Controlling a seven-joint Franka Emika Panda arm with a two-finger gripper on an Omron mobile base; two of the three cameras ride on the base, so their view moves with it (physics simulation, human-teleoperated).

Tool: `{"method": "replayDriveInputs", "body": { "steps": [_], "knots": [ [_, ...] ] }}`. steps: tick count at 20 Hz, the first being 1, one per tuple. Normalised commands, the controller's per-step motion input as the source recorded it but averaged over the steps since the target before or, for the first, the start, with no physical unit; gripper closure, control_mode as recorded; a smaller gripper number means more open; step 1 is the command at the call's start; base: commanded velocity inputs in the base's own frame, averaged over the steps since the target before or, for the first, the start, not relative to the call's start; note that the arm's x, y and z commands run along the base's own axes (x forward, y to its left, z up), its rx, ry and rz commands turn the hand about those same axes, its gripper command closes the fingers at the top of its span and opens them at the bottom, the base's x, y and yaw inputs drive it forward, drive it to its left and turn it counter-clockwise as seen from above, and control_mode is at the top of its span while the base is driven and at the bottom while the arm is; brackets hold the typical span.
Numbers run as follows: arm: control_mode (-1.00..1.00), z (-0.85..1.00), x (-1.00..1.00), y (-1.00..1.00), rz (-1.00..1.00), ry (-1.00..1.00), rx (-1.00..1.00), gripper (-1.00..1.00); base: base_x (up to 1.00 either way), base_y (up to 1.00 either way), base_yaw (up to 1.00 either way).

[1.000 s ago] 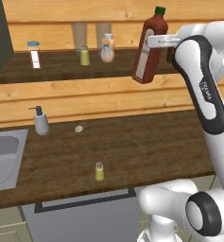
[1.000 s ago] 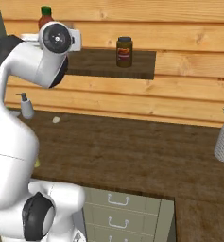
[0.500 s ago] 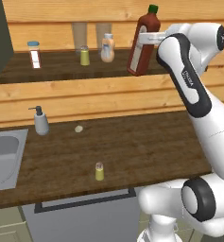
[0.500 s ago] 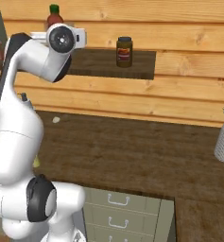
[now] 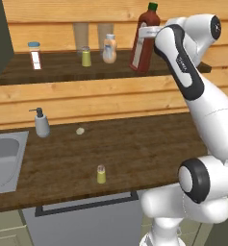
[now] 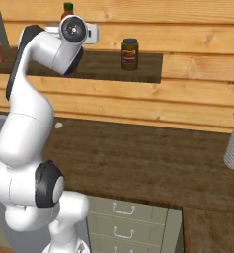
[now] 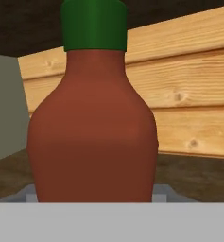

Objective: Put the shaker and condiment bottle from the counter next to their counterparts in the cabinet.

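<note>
Gripper (image 5: 143, 32): clamped on the condiment bottle (image 5: 144, 39) at its upper body, up at cabinet height, right of the shelf's peach bottle.
What changed: over the last second the arm has carried the bottle leftward and inward toward the cabinet (image 5: 62, 67); it was hanging out in front of the shelf's right part, more tilted, and now stands closer to upright with its base at or just above the shelf board.
Contact with shelf: cannot tell whether the base touches the board or hovers.
Meaning for the task: the bottle half looks close to done; lowering and letting go remain.
Bottle's look: tall, slim, red, dark green cap, white label strip; in the hand view its shoulders and cap sit centred, wood planks behind.
Neighbours on shelf: a peach bottle (image 5: 109, 49) just left of it, then a yellow-green shaker twin (image 5: 86, 56); a small red-and-white jar (image 5: 34, 55) far left.
Dark-brown jar (image 6: 130, 53): on the shelf, to the right of the arm.
Shaker (image 5: 101, 174): untouched, upright on the counter (image 5: 134, 149) near its front edge.
Also on the counter: a grey soap dispenser (image 5: 41, 123) by the sink (image 5: 9, 153).
</note>
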Motion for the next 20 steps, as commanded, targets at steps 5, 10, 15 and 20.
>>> {"method": "replayDriveInputs", "body": {
  "steps": [5, 10, 15, 20],
  "knots": [
    [-1.0, -0.1, 0.32, 0.0, 0.0, -0.19, -0.08, 1.0, 0.0, 0.0, 0.0],
    [-1.0, -0.02, 0.5, 0.0, 0.0, -0.04, -0.03, 1.0, 0.0, 0.0, 0.0],
    [-1.0, 0.02, 0.57, -0.02, 0.03, 0.17, 0.02, 1.0, 0.0, 0.0, 0.0],
    [-1.0, 0.0, 0.37, 0.0, 0.03, 0.04, 0.0, 1.0, 0.0, 0.0, 0.0]
  ]
}}
